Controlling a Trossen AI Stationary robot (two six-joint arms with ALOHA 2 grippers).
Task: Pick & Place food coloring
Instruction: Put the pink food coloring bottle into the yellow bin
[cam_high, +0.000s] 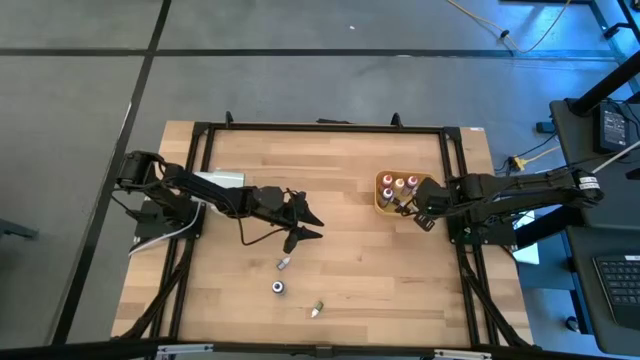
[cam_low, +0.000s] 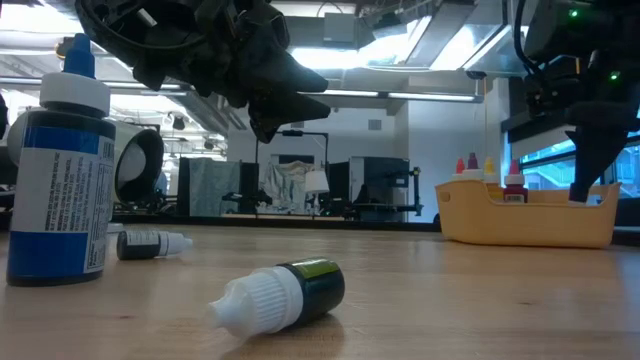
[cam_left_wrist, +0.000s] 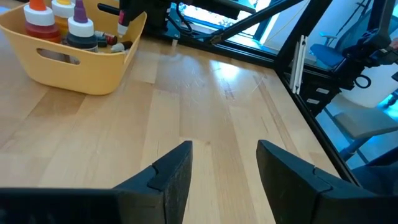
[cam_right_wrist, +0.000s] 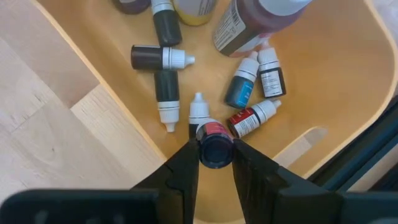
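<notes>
Wooden bench (cam_high: 340, 250) carries three loose food coloring bottles (cam_high: 283, 263); right gripper (cam_right_wrist: 215, 163) jaws clamp one bottle over the tray (cam_high: 382, 203), left gripper (cam_left_wrist: 224, 165) wide.

Worktop (cam_high: 350, 270): pale wooden planks, smooth, satin sheen, visible grain and seams.

Tan squarish plastic tray (cam_left_wrist: 74, 71): moulded, smooth, semi-matt, with cut handle slots.

Small dropper bottles of food coloring (cam_right_wrist: 249, 84): plastic bodies, glossy printed paper labels, ribbed white plastic caps. One lying dark bottle with a green label (cam_low: 285, 295) shows a ridged white cap.

My right end effector (cam_right_wrist: 214, 163): matt black plastic-looking fingers, clamped on a red-labelled dark bottle (cam_right_wrist: 214, 140) with a glossy base.

My left end effector (cam_left_wrist: 224, 180): same matt black finish, fingers apart.

Frame around the worktop (cam_high: 320, 128): black metal bars, matt.
</notes>
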